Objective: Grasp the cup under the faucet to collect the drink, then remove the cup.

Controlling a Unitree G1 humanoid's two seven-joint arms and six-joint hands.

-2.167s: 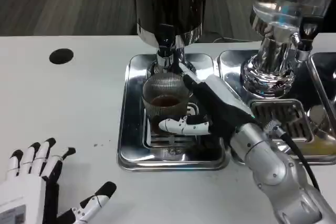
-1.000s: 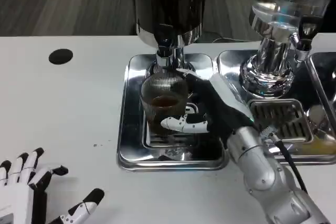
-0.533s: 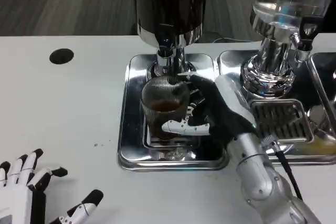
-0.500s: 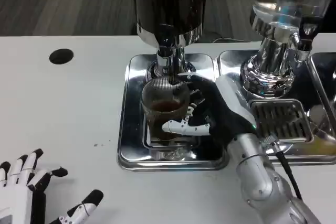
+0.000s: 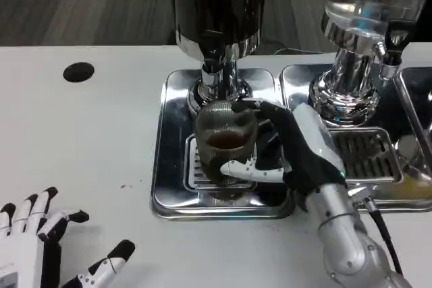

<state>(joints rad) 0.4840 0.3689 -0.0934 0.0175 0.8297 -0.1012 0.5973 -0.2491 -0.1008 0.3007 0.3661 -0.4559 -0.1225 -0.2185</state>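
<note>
Head view. The right hand [image 5: 290, 150] wraps the ribbed glass cup [image 5: 225, 141], fingers [image 5: 251, 104] curved round its far side and the thumb [image 5: 246, 170] crossing its near side; the silver forearm [image 5: 347, 241] rises from the lower right corner. The cup holds a brown drink and stands upright over the steel drip tray [image 5: 169, 166], just in front of the faucet [image 5: 214, 79] of the dark dispenser [image 5: 217, 5]; whether its base touches the tray grate cannot be told. The left hand [image 5: 40, 247] hovers at the lower left above the white bench [image 5: 81, 139], fingers spread, holding nothing. A clear dispenser [image 5: 368, 25] stands to the right.
</note>
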